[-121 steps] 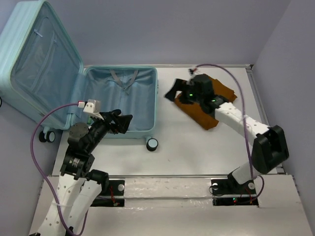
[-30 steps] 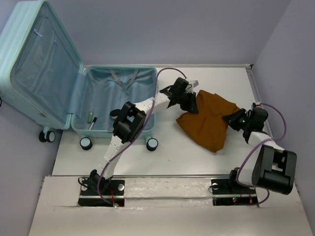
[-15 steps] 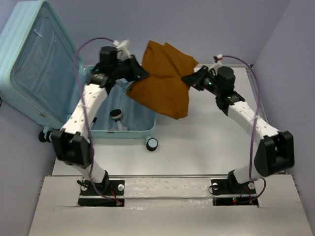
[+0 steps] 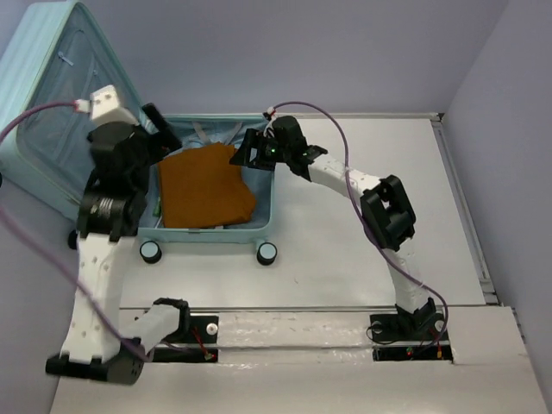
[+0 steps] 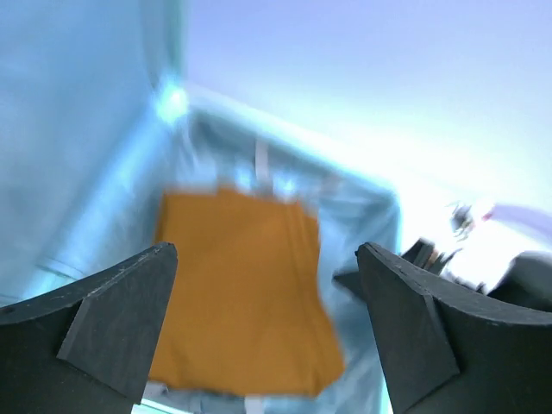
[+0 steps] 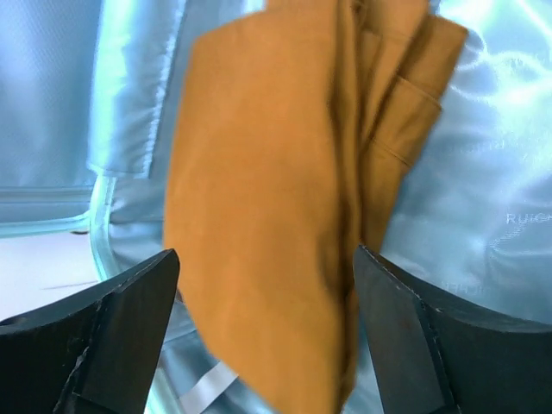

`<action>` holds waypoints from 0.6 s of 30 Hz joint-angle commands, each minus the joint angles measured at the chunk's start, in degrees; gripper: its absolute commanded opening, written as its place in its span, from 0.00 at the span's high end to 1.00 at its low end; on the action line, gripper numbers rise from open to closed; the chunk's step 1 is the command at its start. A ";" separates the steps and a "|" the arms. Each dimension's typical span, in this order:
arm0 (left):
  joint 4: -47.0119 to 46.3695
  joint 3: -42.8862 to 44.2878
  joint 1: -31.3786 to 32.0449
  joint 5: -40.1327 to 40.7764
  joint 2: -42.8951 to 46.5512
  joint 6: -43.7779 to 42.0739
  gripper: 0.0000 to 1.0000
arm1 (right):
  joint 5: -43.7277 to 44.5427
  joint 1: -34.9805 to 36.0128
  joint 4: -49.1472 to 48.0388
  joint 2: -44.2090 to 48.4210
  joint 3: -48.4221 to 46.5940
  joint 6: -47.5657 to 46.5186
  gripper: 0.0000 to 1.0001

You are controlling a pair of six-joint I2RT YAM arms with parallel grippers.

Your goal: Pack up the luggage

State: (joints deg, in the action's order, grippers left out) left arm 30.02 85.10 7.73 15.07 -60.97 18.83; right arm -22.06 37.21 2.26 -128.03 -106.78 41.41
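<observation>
The luggage (image 4: pixel 52 103), a pale aqua hard-shell suitcase, lies open with its lid leaning up at the far left. A folded orange-brown garment (image 4: pixel 205 185) lies flat in its lined base. My left gripper (image 4: pixel 160 132) hovers over the base's far left corner, jaws wide open and empty. In the left wrist view the garment (image 5: pixel 237 293) lies well below the left gripper (image 5: pixel 267 250). My right gripper (image 4: pixel 244 153) hangs above the garment's far right corner, also open. In the right wrist view the garment (image 6: pixel 259 216) lies beneath the right gripper (image 6: pixel 263 254) without touching it.
The suitcase's near wheels (image 4: pixel 267 253) (image 4: pixel 150 251) rest on the white table (image 4: pixel 345 250). A small green item (image 4: pixel 158 207) shows by the base's left wall. The right arm stretches across from the table's right. A metal rail (image 4: pixel 293 310) runs along the near edge.
Half a second ago both grippers held the garment in the air above the suitcase. It now lies in the base, and both grippers have opened and let it go.
</observation>
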 commanded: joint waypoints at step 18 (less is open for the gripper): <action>-32.98 -30.70 -2.26 59.64 20.30 -27.61 0.01 | 0.26 1.64 8.99 23.26 13.25 -15.66 0.00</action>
State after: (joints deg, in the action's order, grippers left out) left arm 12.08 52.21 7.84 68.97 -32.40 -0.38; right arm -21.69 38.39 9.04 -107.70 -98.28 28.95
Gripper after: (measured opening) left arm 0.986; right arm 0.994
